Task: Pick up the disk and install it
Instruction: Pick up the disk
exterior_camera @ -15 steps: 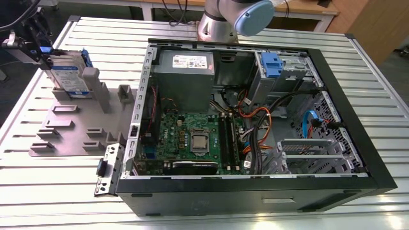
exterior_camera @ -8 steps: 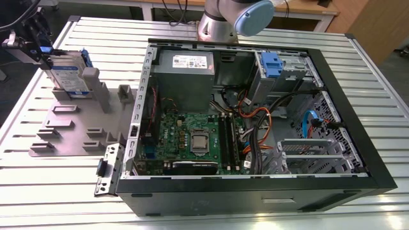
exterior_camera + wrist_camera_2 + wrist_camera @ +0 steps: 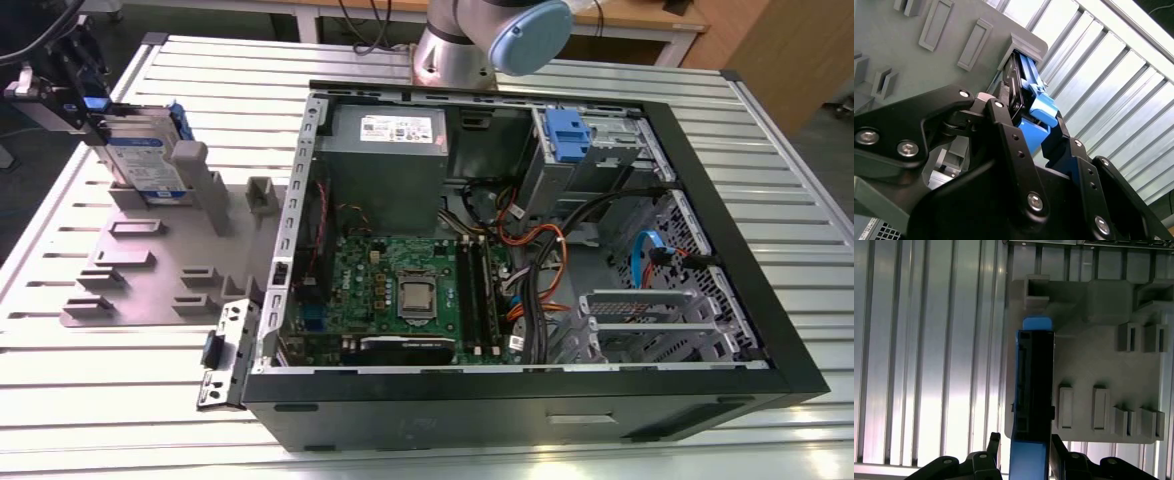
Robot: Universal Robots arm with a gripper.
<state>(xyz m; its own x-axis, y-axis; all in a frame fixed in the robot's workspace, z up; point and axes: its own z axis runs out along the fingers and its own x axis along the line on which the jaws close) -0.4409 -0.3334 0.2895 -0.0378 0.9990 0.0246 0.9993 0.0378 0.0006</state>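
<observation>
**Disk on edge in its holder, claw open around one end**

The disk (image 3: 140,155) stands upright in a slot of the grey holder plate (image 3: 140,270). It sits near ten o'clock in the exterior view, at about nine o'clock from the open computer case (image 3: 747,250). Its broad face carries a white-and-blue label, and a blue carrier frame runs along its edges. In the first wrist view the disk (image 3: 1034,380) shows edge-on as a narrow dark strip with blue at both ends. In the second wrist view (image 3: 1016,92) its dark edge sits beside blue rails and a chunky blue tab.

The claw (image 3: 96,105) straddles the disk's blue end, with black fingers (image 3: 1004,135) still open on either side of the carrier. It reaches in from ten o'clock, over the ribbed metal tabletop (image 3: 107,400). The arm's base (image 3: 461,45) stands at twelve o'clock, beyond the case, and the links between are cut off by the frame.

The holder's posts hide the disk's lower edge, so how deep it sits is unclear.
</observation>
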